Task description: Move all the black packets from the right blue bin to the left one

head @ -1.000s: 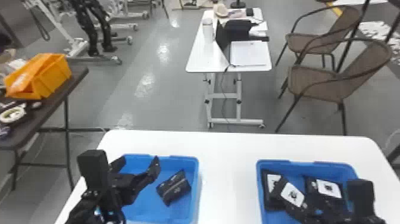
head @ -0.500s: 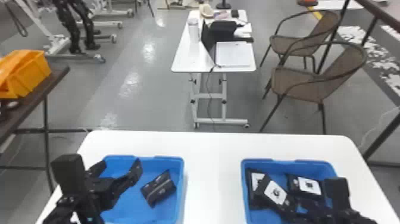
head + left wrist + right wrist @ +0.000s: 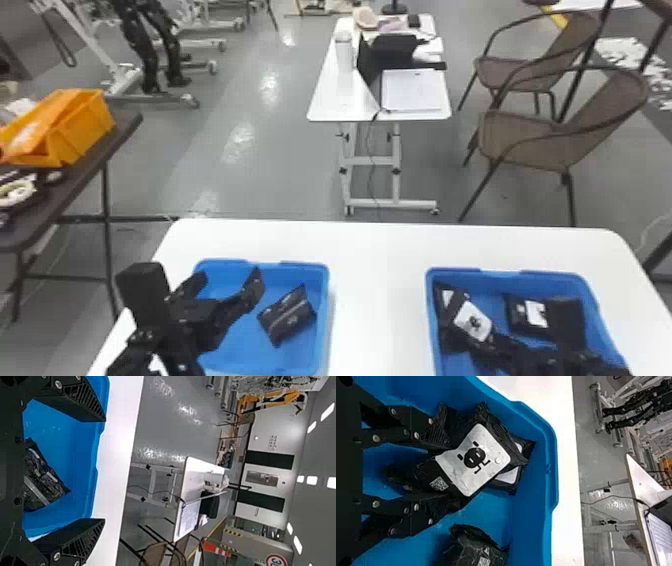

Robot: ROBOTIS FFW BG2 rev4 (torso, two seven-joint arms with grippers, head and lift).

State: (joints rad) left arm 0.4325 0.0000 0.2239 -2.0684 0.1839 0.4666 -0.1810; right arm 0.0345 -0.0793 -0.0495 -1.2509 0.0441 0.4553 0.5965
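Right end effector (image 3: 487, 342) is grasping a black packet (image 3: 472, 321) inside the right blue bin (image 3: 500, 274); its two fingers are pressing on opposite sides, white label facing up. That packet is lying at a slant and overlapping a second labelled packet (image 3: 510, 475), which is resting against the bin's side nearer the left bin. A third packet (image 3: 530, 314) is sitting apart from those two, toward the bin's other side and near its far wall, also showing a white label in the head view. Left end effector (image 3: 229, 281) is hovering over the left blue bin (image 3: 302, 270), released, fingers spreading wide with nothing between the tips. Left bin is holding one packet (image 3: 287, 317), dark side up with a pale stripe running across it, lying tilted on the bin floor beside the end effector and touching neither finger. Both bins are standing on the white table (image 3: 380, 260), well apart, with bare tabletop between them. Farther out, a smaller white desk (image 3: 325, 100) is carrying a laptop (image 3: 367, 62) and a white bottle (image 3: 344, 52); two brown chairs (image 3: 540, 142) are standing right of it. An orange tray (image 3: 82, 130) is sitting on a dark bench (image 3: 85, 175) at far left.
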